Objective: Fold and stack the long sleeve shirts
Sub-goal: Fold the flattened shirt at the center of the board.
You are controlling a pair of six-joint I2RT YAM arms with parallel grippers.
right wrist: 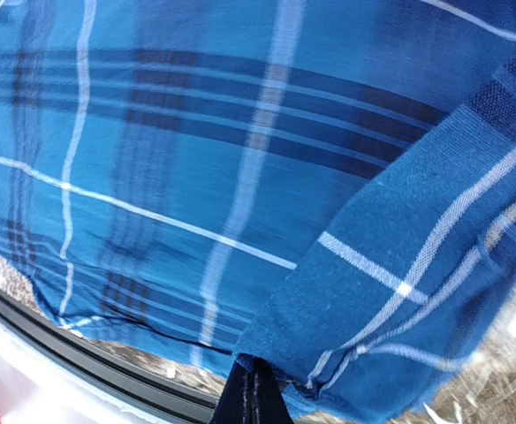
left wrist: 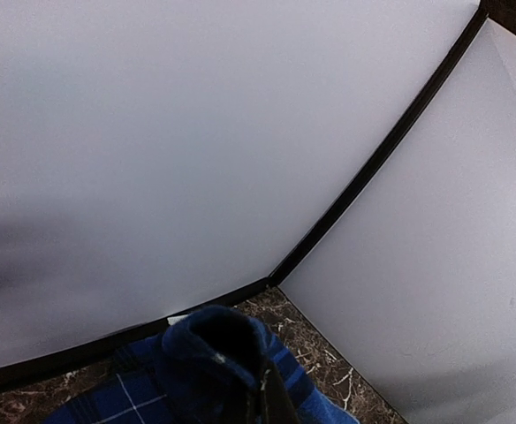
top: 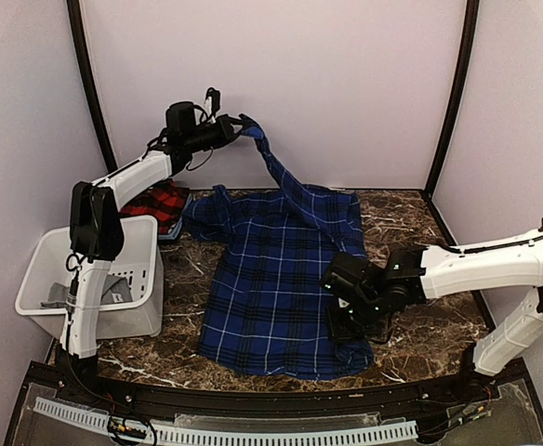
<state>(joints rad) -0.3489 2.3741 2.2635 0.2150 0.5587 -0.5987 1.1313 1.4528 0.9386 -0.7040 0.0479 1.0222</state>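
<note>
A large dark blue plaid long sleeve shirt (top: 271, 279) lies spread on the marble table. One sleeve (top: 285, 181) is stretched up from it to my left gripper (top: 245, 124), which is raised high near the back wall and shut on the sleeve's end. In the left wrist view the bunched cuff (left wrist: 209, 353) covers the shut fingertips (left wrist: 276, 408). My right gripper (top: 344, 331) is low at the shirt's right hem, shut on a folded edge of cloth (right wrist: 399, 291); its fingertips (right wrist: 256, 396) are pinched together. A red-and-black shirt (top: 157, 206) lies at the back left.
A white plastic basket (top: 44, 269) stands at the left beside the left arm's base, with grey items inside. Pale walls with black corner posts (top: 453, 93) enclose the table. A black rail (top: 253, 400) runs along the near edge.
</note>
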